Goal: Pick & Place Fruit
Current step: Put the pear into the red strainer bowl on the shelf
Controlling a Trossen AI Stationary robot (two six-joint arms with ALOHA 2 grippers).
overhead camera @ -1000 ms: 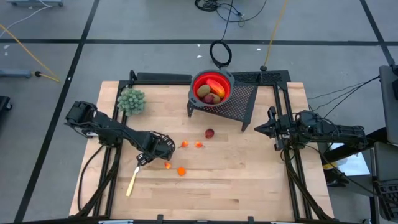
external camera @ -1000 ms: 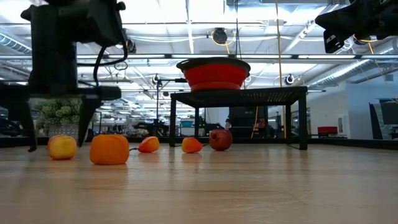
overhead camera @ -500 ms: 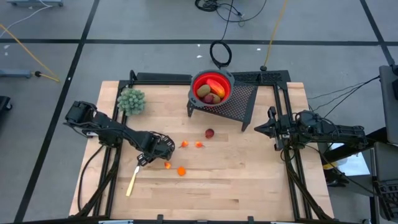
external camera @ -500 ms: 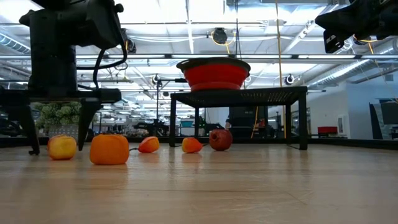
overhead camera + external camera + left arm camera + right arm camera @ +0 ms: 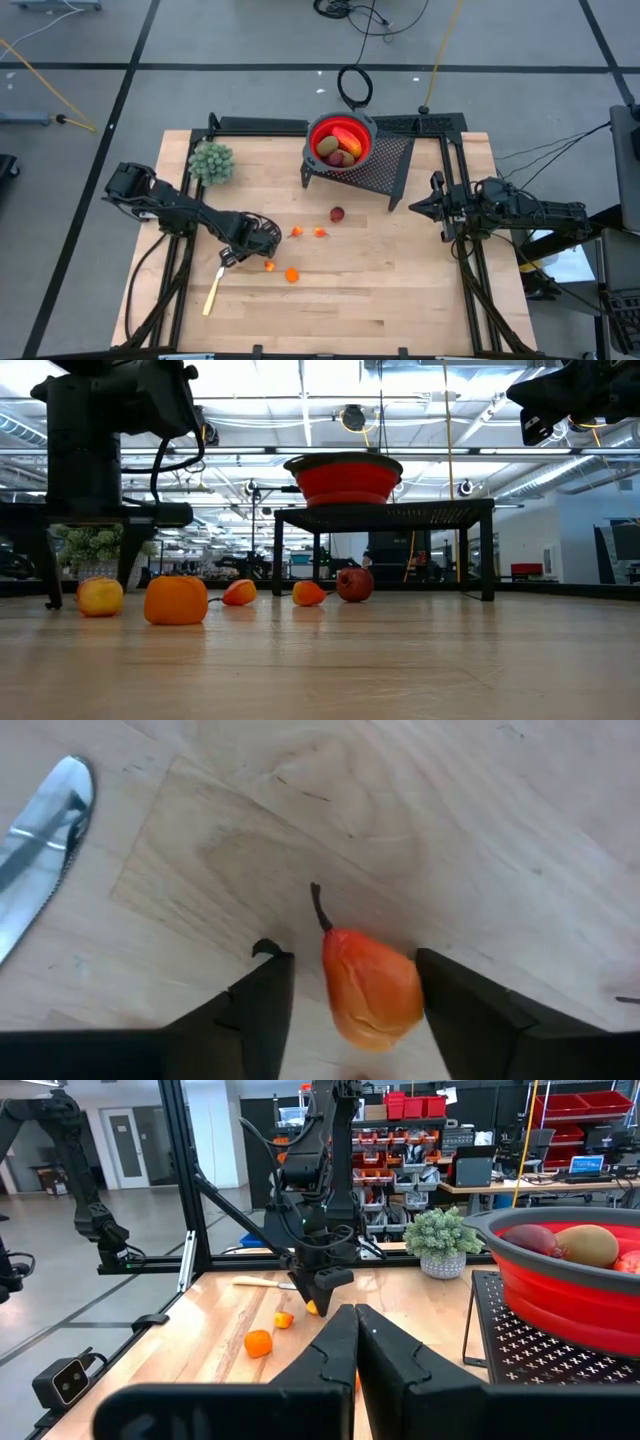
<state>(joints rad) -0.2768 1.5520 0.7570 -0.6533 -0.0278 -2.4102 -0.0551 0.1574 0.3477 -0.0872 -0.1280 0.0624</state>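
My left gripper (image 5: 262,252) is open and points down over a small orange-red fruit with a dark stem (image 5: 370,988), which lies on the table between its two fingers (image 5: 85,575). An orange ball (image 5: 291,274), two tiny orange bits (image 5: 297,231) and a dark red ball (image 5: 337,214) also lie on the wood. More fruit sits in the red bowl (image 5: 318,128) on the black mesh stand. My right gripper (image 5: 355,1330) is shut and waits raised by the table's right edge (image 5: 434,205). My left gripper comes from above, and its fingers (image 5: 455,1005) stand on either side of the small orange-red fruit's body (image 5: 400,982). One finger lies close against the fruit's side; I cannot tell whether it touches. The fruit rests on the table.
A yellow-handled knife (image 5: 213,291) lies near the left gripper, toward the near edge. A bushy green clump (image 5: 211,160) stands at the far left corner. The mesh stand (image 5: 385,160) carries the bowl at the far middle. Bare wood spreads right of the fruit.
In the low view the gap between my left gripper's fingers has narrowed a little around the small fruit. The fruit itself has stayed in place.
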